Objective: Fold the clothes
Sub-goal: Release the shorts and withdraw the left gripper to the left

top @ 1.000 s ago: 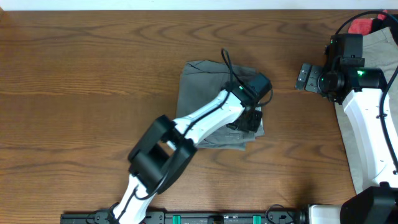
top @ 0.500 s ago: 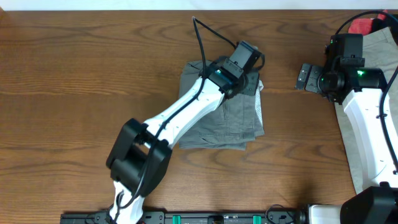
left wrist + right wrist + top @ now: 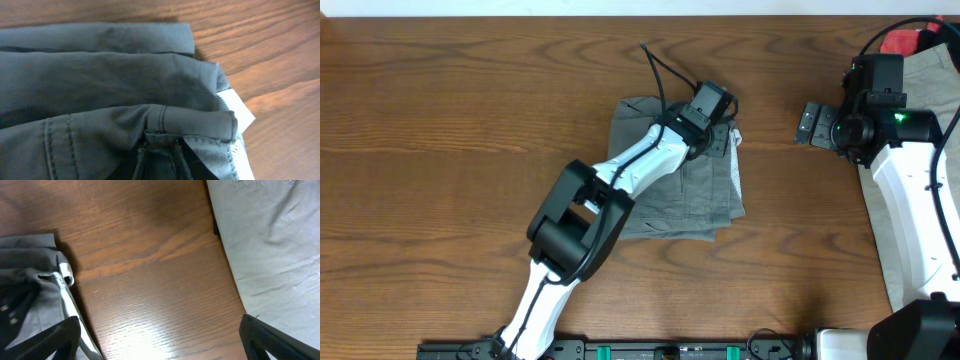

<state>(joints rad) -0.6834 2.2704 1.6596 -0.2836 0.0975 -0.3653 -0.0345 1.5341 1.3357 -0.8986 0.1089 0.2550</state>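
The grey shorts (image 3: pixel 685 190) lie folded in a rough rectangle at the table's middle. My left gripper (image 3: pixel 713 118) is at their far right corner. In the left wrist view it (image 3: pixel 160 162) is opening on a fold of the grey shorts (image 3: pixel 100 80) by the waistband, next to a white label (image 3: pixel 235 106). My right gripper (image 3: pixel 810 124) is open and empty over bare wood to the right of them (image 3: pixel 160 347). The beige shorts (image 3: pixel 932 70) lie at the far right edge, partly under the right arm, and show in the right wrist view (image 3: pixel 270 240).
A red object (image 3: pixel 900 42) sits at the far right corner by the beige shorts. The wooden table (image 3: pixel 440 150) spreads left of the grey shorts. The left arm's white links (image 3: pixel 620 180) lie across the grey shorts.
My left gripper moved from the grey shorts' right middle up to their far right corner, then came back slightly. The right arm has not moved.
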